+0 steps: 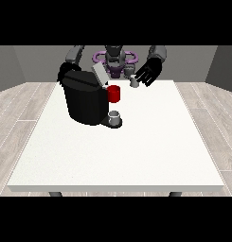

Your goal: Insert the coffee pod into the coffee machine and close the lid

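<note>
A black coffee machine (pixel 84 101) stands on the white table (pixel 122 151) at the left, its grey lid (pixel 100 74) raised and tilted. A red holder (pixel 114 93) sticks out of its front, and a small grey cup (pixel 115 116) sits on its base below. A small grey coffee pod (pixel 134 82) rests near the table's far edge. The hand at the view's right (pixel 147 73) hovers just right of the pod with its fingers spread, holding nothing. The hand at the view's left (pixel 64 73) shows only partly behind the machine's top.
The robot's torso (pixel 115 59) stands behind the far edge. Bare table surface stretches from the machine toward the near edge and to the right side.
</note>
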Controlling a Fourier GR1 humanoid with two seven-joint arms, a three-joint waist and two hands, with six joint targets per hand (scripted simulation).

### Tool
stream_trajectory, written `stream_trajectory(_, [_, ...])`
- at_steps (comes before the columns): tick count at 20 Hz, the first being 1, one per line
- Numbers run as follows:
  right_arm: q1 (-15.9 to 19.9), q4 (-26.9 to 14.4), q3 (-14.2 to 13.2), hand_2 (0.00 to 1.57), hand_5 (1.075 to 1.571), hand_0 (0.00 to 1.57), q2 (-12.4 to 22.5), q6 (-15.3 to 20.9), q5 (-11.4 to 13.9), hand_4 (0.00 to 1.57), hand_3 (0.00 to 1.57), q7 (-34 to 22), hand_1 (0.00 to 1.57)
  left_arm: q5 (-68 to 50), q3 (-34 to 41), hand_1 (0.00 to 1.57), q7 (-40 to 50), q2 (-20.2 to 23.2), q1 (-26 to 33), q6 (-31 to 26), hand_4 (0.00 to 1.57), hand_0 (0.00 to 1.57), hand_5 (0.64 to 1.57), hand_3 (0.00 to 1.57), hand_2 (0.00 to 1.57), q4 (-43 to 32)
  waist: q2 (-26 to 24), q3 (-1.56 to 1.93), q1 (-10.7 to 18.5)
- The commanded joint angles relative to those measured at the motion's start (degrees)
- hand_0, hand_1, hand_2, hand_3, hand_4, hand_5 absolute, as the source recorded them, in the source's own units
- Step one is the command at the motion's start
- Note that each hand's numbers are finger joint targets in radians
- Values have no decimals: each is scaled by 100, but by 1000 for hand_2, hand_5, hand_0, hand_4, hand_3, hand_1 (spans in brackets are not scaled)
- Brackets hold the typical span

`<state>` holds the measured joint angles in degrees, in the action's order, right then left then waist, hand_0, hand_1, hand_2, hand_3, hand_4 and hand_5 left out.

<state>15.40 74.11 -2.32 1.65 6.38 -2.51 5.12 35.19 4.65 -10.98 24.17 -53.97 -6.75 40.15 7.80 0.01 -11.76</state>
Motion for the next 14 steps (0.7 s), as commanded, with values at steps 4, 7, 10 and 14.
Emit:
stream_trajectory(4, [280, 366, 166, 0, 1571, 0, 70, 77, 81, 494, 0, -242, 0, -78, 338, 1209, 335, 270, -688, -51, 486, 1209, 1571, 1188, 1245, -179, 282, -1, -331])
stream_trajectory(7, [198, 454, 407, 0, 1571, 0, -136, 241, 251, 507, 0, -397, 0, -76, 351, 1282, 411, 260, -915, -126, 479, 1282, 1571, 1269, 1332, -244, 302, -1, -474])
stream_trajectory(10, [387, 102, -81, 0, 1571, 0, 183, 41, 11, 509, 0, 21, 0, -52, 259, 1284, 608, 174, -1226, -299, 519, 1284, 1571, 1276, 1340, -86, 469, 3, -390])
stream_trajectory(14, [140, 234, 88, 0, 1571, 0, 33, 237, 210, 541, 0, 134, 0, 102, 206, 1281, 372, 256, -1074, -124, 501, 1281, 1571, 1226, 1306, -134, 550, 1, -399])
